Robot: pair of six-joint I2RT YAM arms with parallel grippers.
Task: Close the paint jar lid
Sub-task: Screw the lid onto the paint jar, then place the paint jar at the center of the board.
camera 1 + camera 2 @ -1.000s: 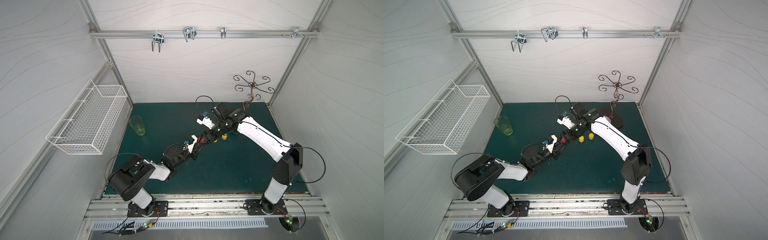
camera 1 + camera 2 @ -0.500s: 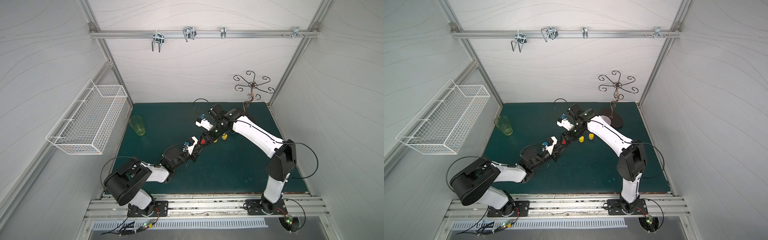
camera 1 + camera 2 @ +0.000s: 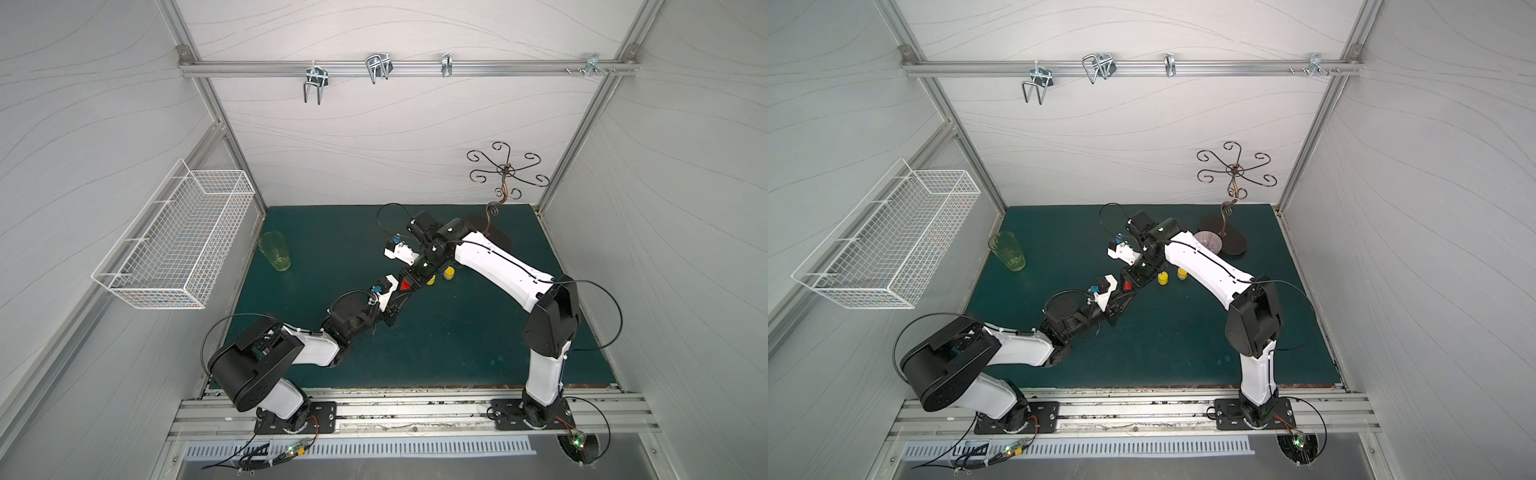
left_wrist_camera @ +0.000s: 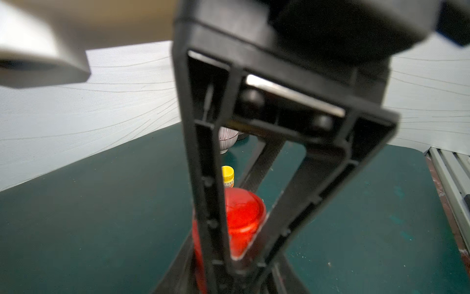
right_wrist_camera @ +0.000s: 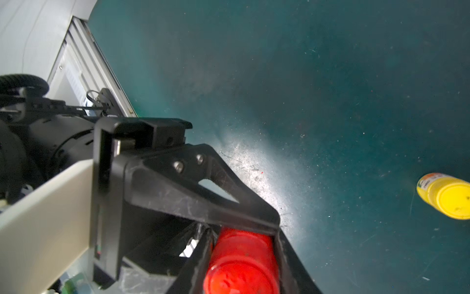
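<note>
The red paint jar (image 3: 404, 285) is around the middle of the green mat (image 3: 436, 353), a bit toward the back. Whether it's resting on the mat or lifted is hard to tell. The left gripper (image 3: 400, 291) reaches from the mat's front-left, fingers clamped narrow on the jar's body. The right gripper (image 5: 243, 254) is on it from the back, fingers snug against both sides of the lid (image 4: 241, 211). Two yellow jars (image 3: 1182, 273) stand just right of the mat's middle. A green glass (image 3: 275, 251) is at the mat's left edge — a bowl (image 3: 1208, 241) and curly wire stand (image 3: 1233, 170) are at its back right corner.
</note>
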